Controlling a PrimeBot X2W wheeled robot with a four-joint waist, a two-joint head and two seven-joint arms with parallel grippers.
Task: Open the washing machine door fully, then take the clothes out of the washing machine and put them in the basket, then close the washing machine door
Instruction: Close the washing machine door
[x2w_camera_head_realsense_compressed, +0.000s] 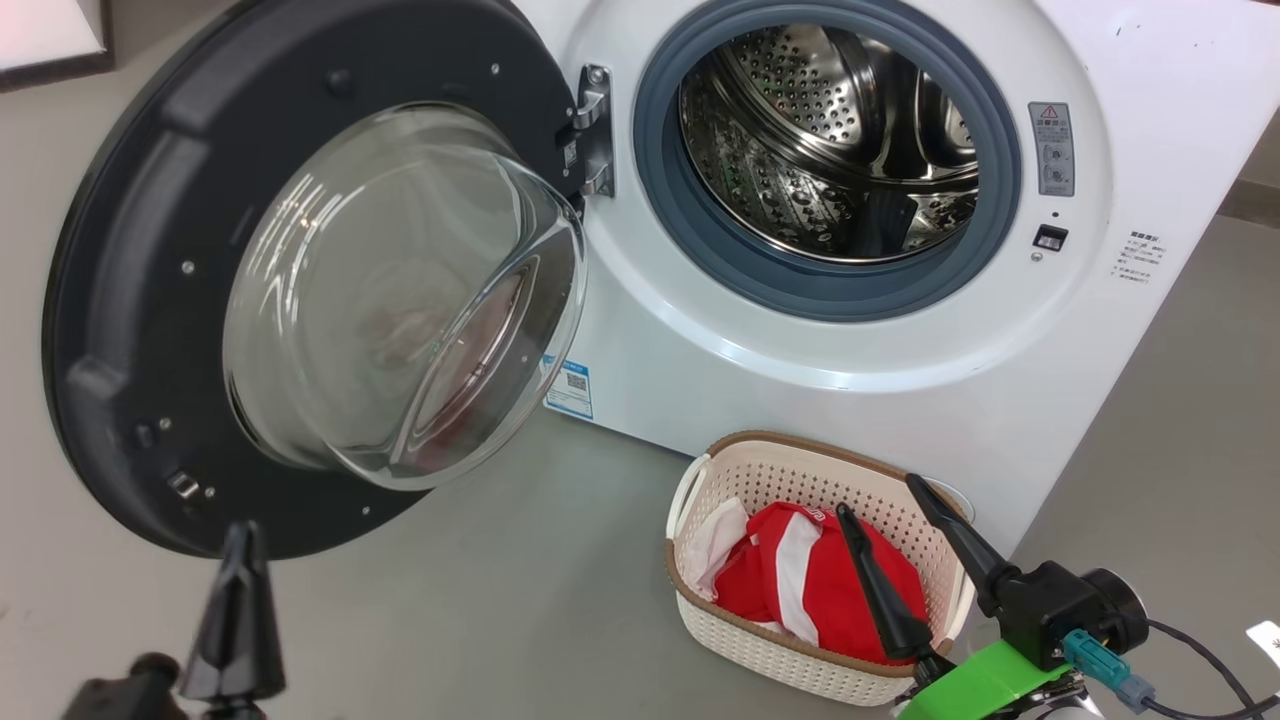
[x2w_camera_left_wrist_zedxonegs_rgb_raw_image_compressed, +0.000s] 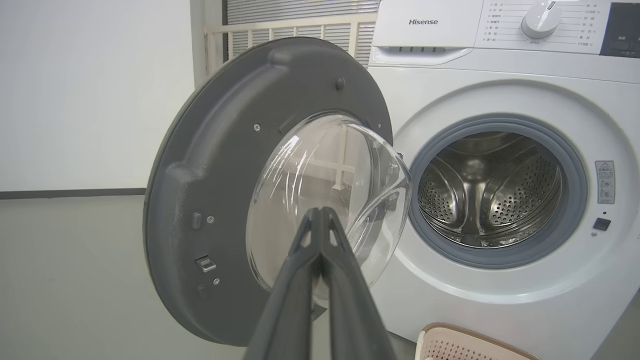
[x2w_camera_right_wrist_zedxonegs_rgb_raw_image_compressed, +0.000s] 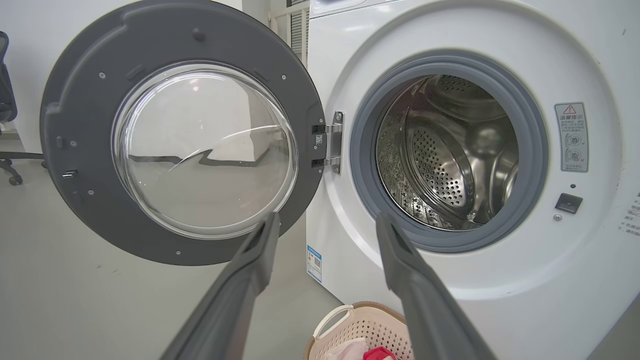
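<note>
Two garments — one basket, one wide-open door

The door stands out to the left of the machine, hinged at the left edge of its opening, with the drum behind that opening. The basket sits on the floor just before the machine, below the opening, with the clothes in it. The left tool is before the door's lower edge, the right tool over the basket's right side

Door stands wide left; drum mouth unobstructed; basket below.
</note>
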